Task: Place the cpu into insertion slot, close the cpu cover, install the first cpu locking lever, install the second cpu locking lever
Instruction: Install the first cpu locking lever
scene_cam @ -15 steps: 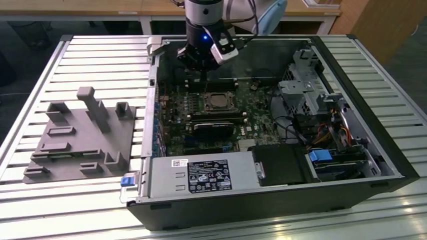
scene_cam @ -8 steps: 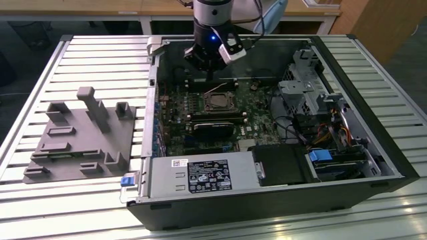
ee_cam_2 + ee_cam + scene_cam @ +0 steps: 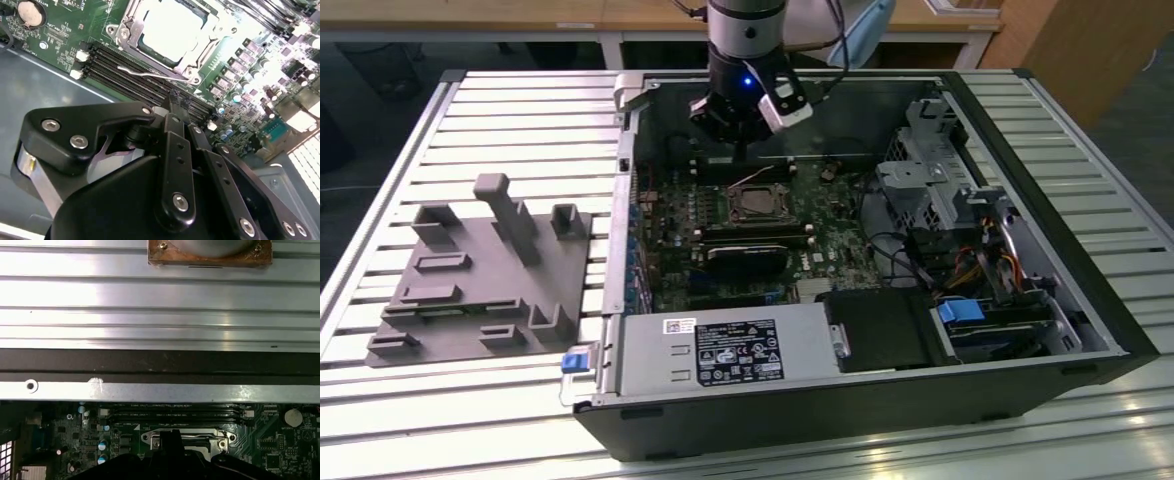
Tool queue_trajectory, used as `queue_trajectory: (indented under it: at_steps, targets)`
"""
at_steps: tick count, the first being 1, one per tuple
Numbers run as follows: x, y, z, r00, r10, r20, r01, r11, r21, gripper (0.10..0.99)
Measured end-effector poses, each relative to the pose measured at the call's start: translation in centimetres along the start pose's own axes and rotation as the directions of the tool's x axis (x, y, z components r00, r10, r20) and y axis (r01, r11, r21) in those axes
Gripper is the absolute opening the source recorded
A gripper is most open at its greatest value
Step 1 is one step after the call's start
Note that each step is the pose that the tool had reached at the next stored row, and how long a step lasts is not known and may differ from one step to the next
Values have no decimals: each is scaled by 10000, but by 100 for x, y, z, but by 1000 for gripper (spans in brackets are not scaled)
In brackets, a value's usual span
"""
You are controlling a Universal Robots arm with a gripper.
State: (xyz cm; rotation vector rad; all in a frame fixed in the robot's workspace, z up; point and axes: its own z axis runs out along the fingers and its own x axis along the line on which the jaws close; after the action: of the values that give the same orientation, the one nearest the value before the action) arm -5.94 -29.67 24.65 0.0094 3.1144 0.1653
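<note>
- Exterior view, left part of frame: grey fixture block [image 3: 480, 275] lies on the slatted table [image 3: 400, 130], close beside the open computer case [image 3: 854, 400]. Nothing of the task sits there.
- Exterior view, centre: the arm comes down from the top edge into the case; the tool [image 3: 744, 135] hangs just above the far rim of the motherboard [image 3: 841, 250]. The insertion slot [image 3: 758, 205] lies directly below it in the frame, towards the picture's bottom, near but not touching.
- Second wrist view, upper centre: the cpu [image 3: 172, 31] sits in the insertion slot [image 3: 131, 50], pale face up, flat. The cpu cover [image 3: 207, 25] reads as a silver frame around it; judged lowered, though I cannot be sure it is fully down.
- Second wrist view, centre: a thin wire locking lever [image 3: 150, 74] runs along the near edge of the socket, long axis roughly left to right in the frame, sloping slightly down to the right, between the socket and the black memory slots [image 3: 115, 67].
- Second wrist view, lower centre: the tool [image 3: 178, 102] has its fingers drawn together to a narrow tip with nothing gripped. That tip points at the lever's right end and stops just short; contact cannot be told.
- First wrist view, bottom centre: the tool's [image 3: 172, 440] dark tip overlaps the socket's silver frame.
</note>
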Motion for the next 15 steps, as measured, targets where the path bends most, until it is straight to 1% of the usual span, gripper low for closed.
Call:
queue_trajectory:
  at_steps: [3,7,10,15]
  targets:
    - [-17,-3,25,10000,-37,1,37,10000,0,106]
    - [-86,-4,47,10000,-37,2,37,10000,0,106]
    - [-122,-7,71,10000,-37,2,37,10000,-1,106]
    - [-155,-12,118,9999,-140,-10,140,9999,-3,106]
